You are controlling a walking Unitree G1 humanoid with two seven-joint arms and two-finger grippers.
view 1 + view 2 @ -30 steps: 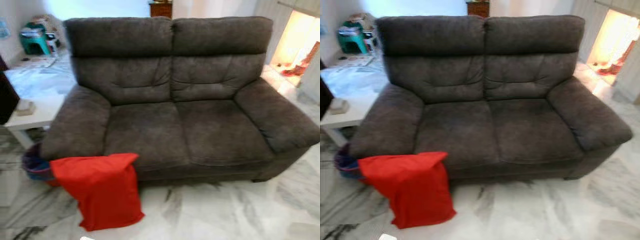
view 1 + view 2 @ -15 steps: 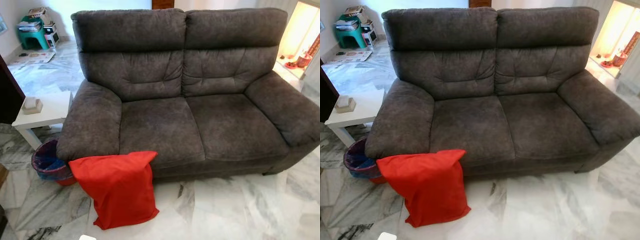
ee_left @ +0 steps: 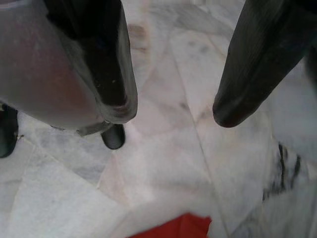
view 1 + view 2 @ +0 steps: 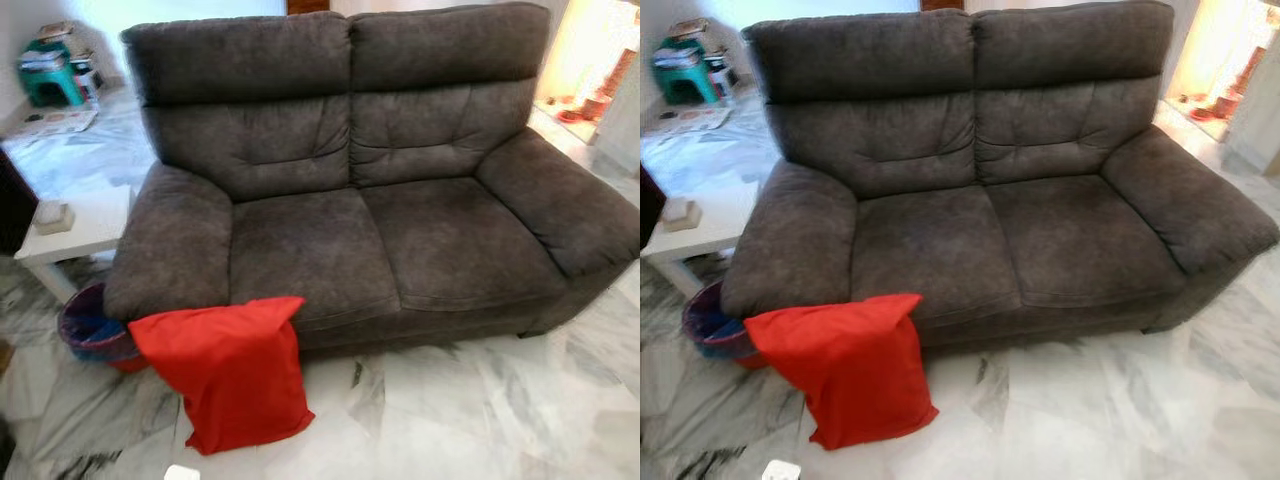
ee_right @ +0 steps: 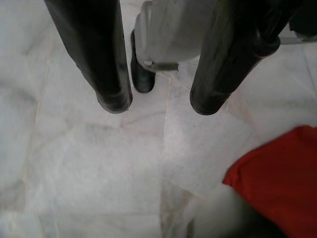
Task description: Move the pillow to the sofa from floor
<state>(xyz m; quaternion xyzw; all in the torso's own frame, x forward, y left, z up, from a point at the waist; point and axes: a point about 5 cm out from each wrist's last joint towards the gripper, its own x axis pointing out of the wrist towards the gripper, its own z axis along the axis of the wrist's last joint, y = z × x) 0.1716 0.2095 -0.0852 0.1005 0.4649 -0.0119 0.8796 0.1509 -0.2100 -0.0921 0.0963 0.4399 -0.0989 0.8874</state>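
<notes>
Red pillow (image 4: pixel 232 370) on marble floor (image 4: pixel 470 410), leaning against front of grey sofa (image 4: pixel 370 190) at its left end, beside a bin (image 4: pixel 88 328). Left gripper (image 3: pixel 171 111) open, empty, pointing down over floor. Right gripper (image 5: pixel 158 106) also open, empty, pillow corner close by.

White side table (image 4: pixel 75 235) at left, small box (image 4: pixel 52 216) on top. Purple-lined bin (image 4: pixel 92 328) on marble floor (image 4: pixel 480 410) just below it. Green stool (image 4: pixel 45 80) far back-left – clutter stacked on it.
</notes>
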